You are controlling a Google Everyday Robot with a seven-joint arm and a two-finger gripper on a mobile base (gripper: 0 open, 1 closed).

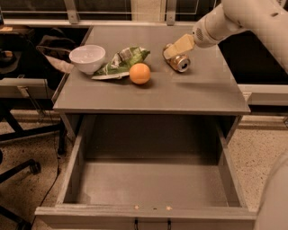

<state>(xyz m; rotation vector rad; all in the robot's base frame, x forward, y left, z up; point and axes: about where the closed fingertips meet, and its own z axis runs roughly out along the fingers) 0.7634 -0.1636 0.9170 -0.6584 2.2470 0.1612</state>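
Tool (170,51), beige and blocky, grip unclear, hangs at a cylindrical metal can (180,63) lying near a smooth round orange (140,73).

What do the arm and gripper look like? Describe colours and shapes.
The arm is smooth, rounded white casing with a dotted wrist collar. The gripper, by the can on the table, is pale tan and blocky.

A grey table (202,96) with an open drawer (153,184) stands on a speckled floor (265,152), with dark windows (112,6) behind and a chair base (27,168) beside it.
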